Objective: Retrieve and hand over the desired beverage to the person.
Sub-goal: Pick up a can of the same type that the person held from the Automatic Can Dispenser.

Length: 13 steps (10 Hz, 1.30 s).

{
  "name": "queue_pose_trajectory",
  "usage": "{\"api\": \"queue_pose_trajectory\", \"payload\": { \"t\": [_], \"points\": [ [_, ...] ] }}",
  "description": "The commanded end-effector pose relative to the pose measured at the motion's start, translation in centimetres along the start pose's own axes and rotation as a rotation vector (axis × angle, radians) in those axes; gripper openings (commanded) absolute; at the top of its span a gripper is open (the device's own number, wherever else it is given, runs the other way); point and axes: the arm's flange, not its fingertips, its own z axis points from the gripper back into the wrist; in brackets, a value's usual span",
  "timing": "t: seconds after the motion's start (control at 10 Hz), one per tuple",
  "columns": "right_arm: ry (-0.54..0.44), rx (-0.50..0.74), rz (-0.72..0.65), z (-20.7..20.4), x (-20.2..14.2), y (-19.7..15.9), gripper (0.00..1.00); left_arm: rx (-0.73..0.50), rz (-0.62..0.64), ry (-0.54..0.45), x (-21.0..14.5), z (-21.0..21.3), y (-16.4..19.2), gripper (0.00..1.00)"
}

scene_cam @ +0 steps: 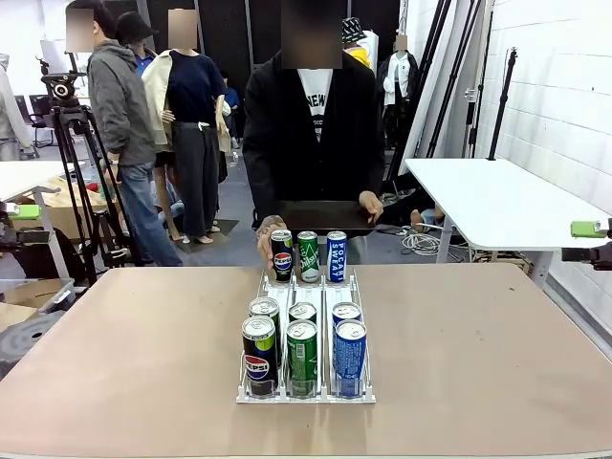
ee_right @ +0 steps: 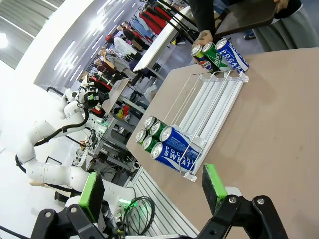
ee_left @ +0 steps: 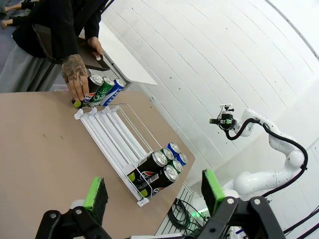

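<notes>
Left tool (ee_left: pixel 154 194): released, its green pads spread wide with nothing between them; it hung above the near edge of the surface (scene_cam: pixel 124 354), on the rack's left.
Right tool (ee_right: pixel 153 191): also released and empty, held off on the opposite side of the rack.
Rack (scene_cam: pixel 306 398): a clear three-lane can rack in the middle of the surface, its lanes running straight from the robot's side to the person's.
Near Pepsi can (scene_cam: pixel 258 356): upright at the near end of the left lane, touching the front lip, with a second can just behind it.
Near green can (scene_cam: pixel 302 354): upright in the middle lane, just beside the Pepsi.
Near blue can (scene_cam: pixel 350 352): upright in the right lane, marked Pocari Sweat.
Far cans: three more stood upright at the rack's far end in the same order, far Pepsi can (scene_cam: pixel 282 256) on the left.
Person's hand (scene_cam: pixel 267 239): resting on that far Pepsi can, fingers around its left side.
Person (scene_cam: pixel 311 124): stood at the far edge, the other hand on a dark tray (scene_cam: pixel 320 216).
Wanted drink: Pepsi, I judged, from where the hand lay.
Deciding relation: the near Pepsi lay ahead of and below the left tool, on that arm's own side, so the left arm looked nearer; the can's long axis was vertical, so I judged a level grip across its sides would suit.
</notes>
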Motion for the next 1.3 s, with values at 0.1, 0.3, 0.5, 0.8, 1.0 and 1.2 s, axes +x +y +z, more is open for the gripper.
{"api": "queue_pose_trajectory", "payload": {
  "t": [0.1, 0.3, 0.5, 0.8, 1.0, 1.2],
  "points": [
    [-0.024, 0.021, 0.017, -0.25, 0.16, -0.19, 1.00, 0.006, -0.003, -0.003, 0.00, 0.09, 0.00, 1.00],
    [-0.024, 0.021, 0.017, -0.25, 0.16, -0.19, 1.00, 0.006, -0.003, -0.003, 0.00, 0.09, 0.00, 1.00],
    [-0.024, 0.021, 0.017, -0.25, 0.16, -0.19, 1.00, 0.006, -0.003, -0.003, 0.00, 0.09, 0.00, 1.00],
    [-0.024, 0.021, 0.017, -0.25, 0.16, -0.19, 1.00, 0.006, -0.003, -0.003, 0.00, 0.09, 0.00, 1.00],
    [-0.024, 0.021, 0.017, -0.25, 0.16, -0.19, 1.00, 0.006, -0.003, -0.003, 0.00, 0.09, 0.00, 1.00],
    [-0.024, 0.021, 0.017, -0.25, 0.16, -0.19, 1.00, 0.006, -0.003, -0.003, 0.00, 0.09, 0.00, 1.00]
  ]
}}
